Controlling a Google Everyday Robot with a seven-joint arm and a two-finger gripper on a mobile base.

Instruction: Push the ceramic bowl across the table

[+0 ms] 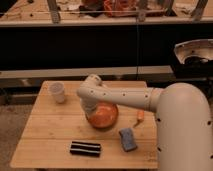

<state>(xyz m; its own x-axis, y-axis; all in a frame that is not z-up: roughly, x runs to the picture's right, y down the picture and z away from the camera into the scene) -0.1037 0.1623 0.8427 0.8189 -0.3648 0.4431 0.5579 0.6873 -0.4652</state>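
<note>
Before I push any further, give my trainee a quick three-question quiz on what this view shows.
1. True or false: the ceramic bowl sits near the middle of the table.
2. Which item lies nearest the table's front edge? A) the translucent cup B) the black bar C) the small orange piece
3. Where is the tool, and what lies just right of the black bar?

Key
1. True.
2. B.
3. The tool is down at the bowl's left rim, under the arm's wrist; whether it touches the bowl cannot be told. The blue sponge lies right of the bar.
</note>
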